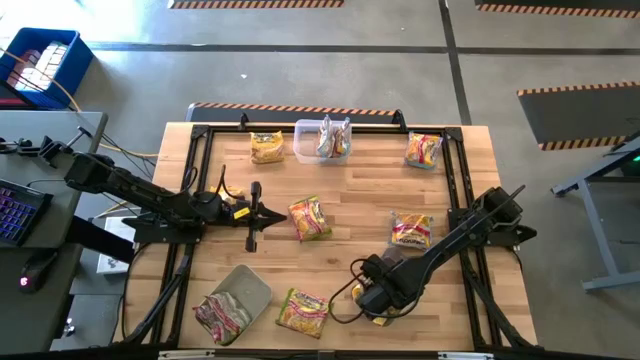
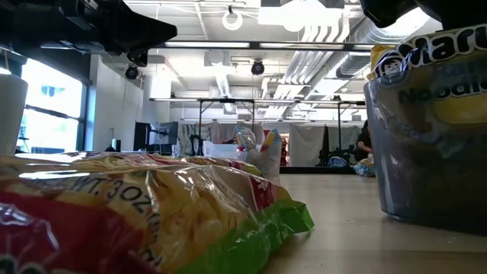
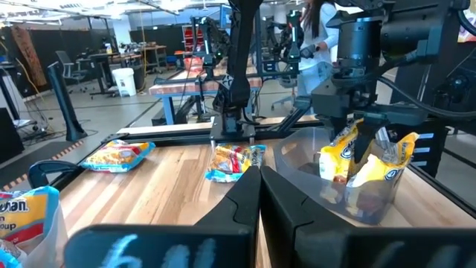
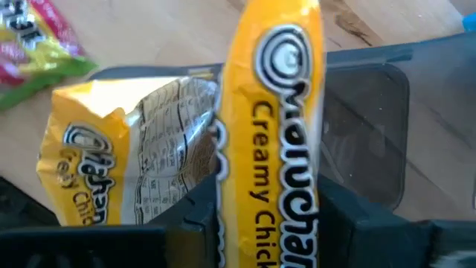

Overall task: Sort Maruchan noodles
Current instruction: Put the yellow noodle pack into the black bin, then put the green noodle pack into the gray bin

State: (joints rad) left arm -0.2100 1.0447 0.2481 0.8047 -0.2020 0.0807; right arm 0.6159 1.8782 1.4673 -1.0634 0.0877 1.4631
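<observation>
My right gripper [image 4: 268, 216] points down over a clear tub [image 3: 349, 190] near the table's front right and is opening around a yellow Creamy Chicken noodle packet [image 4: 275, 119]. A second yellow packet [image 4: 111, 164] stands in that tub beside it. In the high view the arm covers most of the tub and my right gripper [image 1: 378, 297]. My left gripper [image 1: 280, 213] hangs shut and level over the table's left middle, touching nothing. Loose packets [image 1: 309, 218] [image 1: 411, 230] [image 1: 303, 312] [image 1: 266, 147] [image 1: 423, 150] lie flat on the wood. My right gripper has the yellow packet between its two fingers, one on each flat face [image 4: 242, 223], coming from above and pointing down. The packet stands on edge, and its lower part [image 3: 338, 160] is down inside the tub. Whether both fingers still touch it, I cannot tell.
A clear tub [image 1: 322, 140] with silvery packets stands at the far edge. Another tub [image 1: 250, 285] at the front left holds a red packet [image 1: 222, 315]. A black frame [image 1: 200, 150] runs around the tabletop. Bare wood lies between the loose packets in the middle.
</observation>
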